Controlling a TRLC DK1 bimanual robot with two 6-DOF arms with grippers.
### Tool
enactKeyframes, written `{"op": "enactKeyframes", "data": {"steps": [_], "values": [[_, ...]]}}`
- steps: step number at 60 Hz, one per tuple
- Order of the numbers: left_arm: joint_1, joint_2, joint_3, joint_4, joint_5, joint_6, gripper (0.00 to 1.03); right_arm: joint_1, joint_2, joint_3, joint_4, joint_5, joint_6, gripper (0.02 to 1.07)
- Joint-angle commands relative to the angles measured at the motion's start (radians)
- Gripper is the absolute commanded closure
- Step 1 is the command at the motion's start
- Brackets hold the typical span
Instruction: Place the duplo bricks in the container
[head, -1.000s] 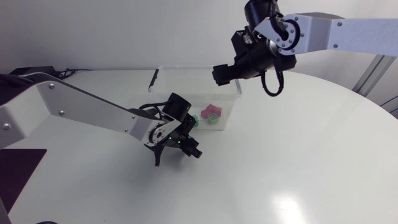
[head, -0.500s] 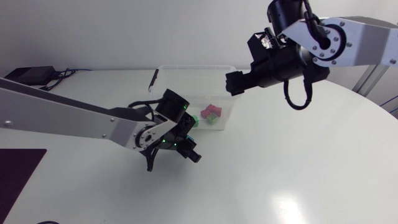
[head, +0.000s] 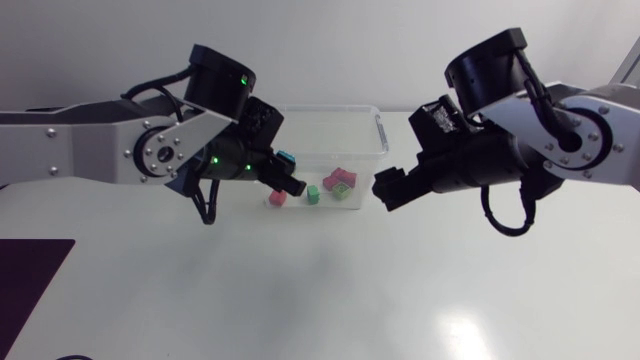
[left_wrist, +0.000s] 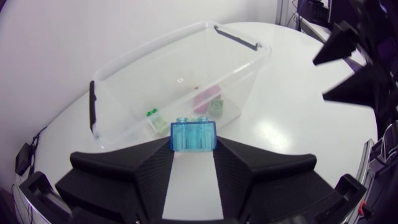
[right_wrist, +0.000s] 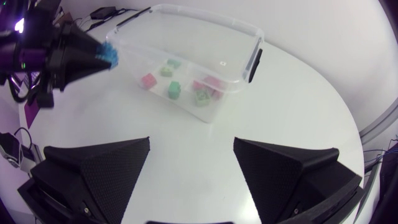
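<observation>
Duplo bricks are found in two places. One blue brick is held clear of the table, and several pink and green ones already lie on the floor of the container. The blue brick is pinched by its two sides at the very tips of the left gripper. Its studs are turned upward and most of its body is left proud of the fingers. Such a shallow hold is presumably chosen so that the brick can fall free once the fingers part. It is carried just outside the container, at the end nearest the left arm, and high enough to clear the rim. From the wrist view the open box is seen ahead of the brick, not beneath it. By that reading, the drop cannot be made until the brick is brought over the opening.

The loose bricks are gathered toward the container's near wall, which leaves the far half free to receive another.

Beside the container's opposite end, the right gripper is held above the table. Its fingers are spread wide and nothing is between them. It is kept back from the rim, probably so that the other arm's path over the box is not crossed.
</observation>
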Motion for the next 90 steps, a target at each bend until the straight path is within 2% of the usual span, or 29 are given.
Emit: {"op": "enactKeyframes", "data": {"steps": [1,23,41,46,47,53,54,55,57,71,90], "values": [[0.025,0.001,0.072,-0.008,-0.001,0.024,0.70,0.013,-0.030,-0.064,0.002,-0.006,-0.019,0.10],[0.117,0.176,0.270,0.033,-0.001,0.025,0.69,0.022,-0.134,-0.251,0.043,0.000,-0.044,0.10],[0.158,0.317,0.383,0.038,-0.001,0.030,0.67,0.014,-0.187,-0.292,0.043,0.021,-0.070,0.09],[0.160,0.349,0.403,0.038,-0.001,0.036,0.55,0.016,-0.191,-0.301,0.043,0.025,-0.073,0.09],[0.161,0.360,0.409,0.038,-0.001,0.039,0.47,0.016,-0.191,-0.303,0.043,0.025,-0.073,0.09],[0.166,0.387,0.431,0.026,0.000,0.045,0.18,0.011,-0.208,-0.306,0.044,0.028,-0.073,0.09],[0.166,0.389,0.432,0.023,0.000,0.045,0.16,0.010,-0.210,-0.306,0.044,0.029,-0.073,0.09],[0.167,0.399,0.442,0.010,0.006,0.045,0.09,0.005,-0.214,-0.306,0.049,0.032,-0.073,0.09],[0.172,0.406,0.448,0.001,0.017,0.045,0.04,0.005,-0.219,-0.306,0.052,0.034,-0.075,0.09],[0.184,0.366,0.420,-0.046,0.057,0.036,0.04,-0.020,-0.279,-0.298,0.072,0.051,-0.066,0.08],[0.189,0.186,0.307,-0.134,0.101,0.037,0.04,-0.021,-0.378,-0.292,0.066,0.074,-0.069,0.07]]}}
